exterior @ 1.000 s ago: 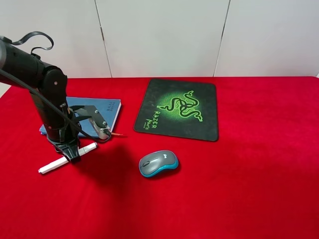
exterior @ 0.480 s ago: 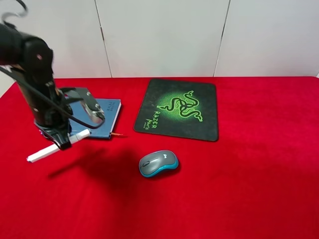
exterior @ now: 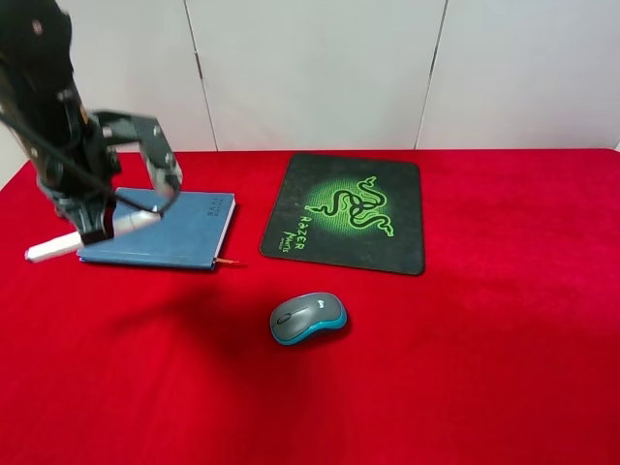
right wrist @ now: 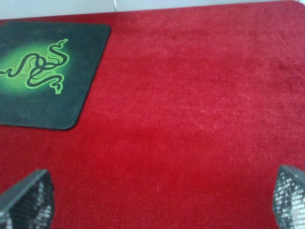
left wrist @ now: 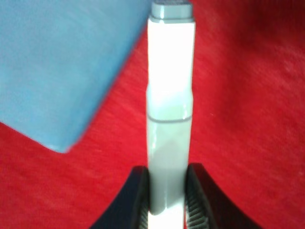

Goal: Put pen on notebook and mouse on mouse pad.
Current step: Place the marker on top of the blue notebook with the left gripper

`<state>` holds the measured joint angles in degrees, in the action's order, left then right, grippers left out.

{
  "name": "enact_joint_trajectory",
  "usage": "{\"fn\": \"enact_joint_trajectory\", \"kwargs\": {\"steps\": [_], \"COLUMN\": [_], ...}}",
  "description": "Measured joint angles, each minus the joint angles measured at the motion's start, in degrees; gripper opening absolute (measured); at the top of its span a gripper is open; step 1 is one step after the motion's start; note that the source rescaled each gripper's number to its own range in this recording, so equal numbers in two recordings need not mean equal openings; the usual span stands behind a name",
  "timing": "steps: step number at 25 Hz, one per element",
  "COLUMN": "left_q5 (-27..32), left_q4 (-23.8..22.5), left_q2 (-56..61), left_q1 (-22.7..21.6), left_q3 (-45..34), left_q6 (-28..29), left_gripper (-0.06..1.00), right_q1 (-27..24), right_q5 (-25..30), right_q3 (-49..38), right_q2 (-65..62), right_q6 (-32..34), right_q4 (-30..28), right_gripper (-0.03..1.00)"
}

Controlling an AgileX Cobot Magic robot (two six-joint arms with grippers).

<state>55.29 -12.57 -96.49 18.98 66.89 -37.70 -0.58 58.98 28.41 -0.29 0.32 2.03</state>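
Note:
My left gripper (exterior: 97,232) is shut on the white pen (exterior: 46,250) and holds it in the air, tilted, over the near left corner of the slate-blue notebook (exterior: 179,231). In the left wrist view the pen (left wrist: 169,95) runs out from between the dark fingers (left wrist: 137,200), with the notebook's corner (left wrist: 57,67) below and to one side. The grey and blue mouse (exterior: 308,317) rests on the cloth in front of the black mouse pad (exterior: 397,218). My right gripper (right wrist: 157,202) is open above bare cloth, with the mouse pad (right wrist: 43,71) beyond it.
A red cloth (exterior: 484,339) covers the whole table. White wall panels (exterior: 310,68) rise behind its far edge. An orange ribbon (exterior: 229,262) pokes out from the notebook's near right corner.
The left arm has lifted the pen off the cloth and carried it back and to the left, up over the notebook's near left corner. The mouse and the mouse pad have not moved.

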Motion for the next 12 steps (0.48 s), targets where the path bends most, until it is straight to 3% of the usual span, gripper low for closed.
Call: {"fn": "enact_joint_trajectory", "kwargs": {"steps": [4,12], "left_q5": [2.04,1.61], "left_q4": [-0.17,-0.29], "left_q2": [-4.35,-16.68], "left_q1": [-2.8,-3.11], "left_q3": [6.34,16.11], "left_q6": [-1.39,-5.38], "left_gripper": [0.0,0.0], "right_q1": [0.0,0.0], "right_q5": [0.0,0.0], "right_q3": [0.0,0.0], "right_q2": [0.0,0.0], "right_q6": [0.0,0.0], "right_q4": [0.0,0.0], "right_gripper": [1.0,1.0]}}
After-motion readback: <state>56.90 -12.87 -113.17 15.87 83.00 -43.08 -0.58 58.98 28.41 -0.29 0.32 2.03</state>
